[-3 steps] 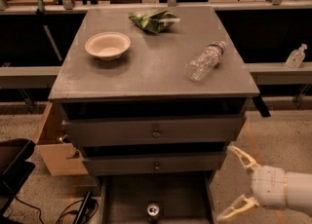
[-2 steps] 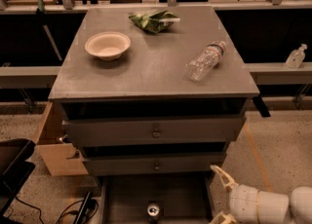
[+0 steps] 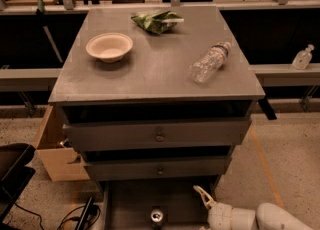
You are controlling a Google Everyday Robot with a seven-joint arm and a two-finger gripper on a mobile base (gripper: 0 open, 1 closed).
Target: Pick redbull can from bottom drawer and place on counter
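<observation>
One redbull can, upright in the bottom drawer, long axis vertical, silver top up. On the counter: one bowl, one water bottle, one green bag. Hand right of the can, apart; open.

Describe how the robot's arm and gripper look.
The cream-white two-finger gripper sits at the bottom right edge of the view, by the right side of the open grey metal bottom drawer. Behind it come a short cylindrical off-white wrist and a smooth, rounded white arm shell. No cables or markings show.
</observation>
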